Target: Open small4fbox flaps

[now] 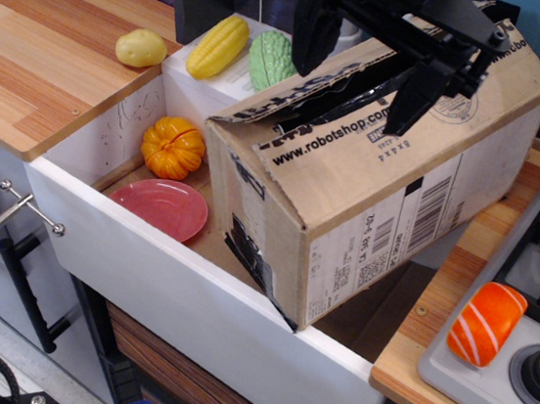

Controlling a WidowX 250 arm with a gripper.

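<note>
The small4fbox [377, 210] is a big brown cardboard box with white barcode labels, standing tilted in the white sink [189, 296]. Its top flaps [352, 138] are roughly closed, with torn black tape along the middle seam [327, 99]; the near flap reads "www.robotshop.com". My black gripper [365, 66] hangs over the box top and is open. One finger [315, 35] is at the back left of the top. The other finger [416, 94] points down at the seam, near the flap edge. Whether it touches the cardboard I cannot tell.
An orange pumpkin [172, 147] and a pink plate [161, 207] lie in the sink left of the box. A yellow potato [141, 47], a yellow vegetable [217, 46] and a green one [271, 61] sit behind. A salmon sushi [486, 323] lies on the stove [513, 390] at right.
</note>
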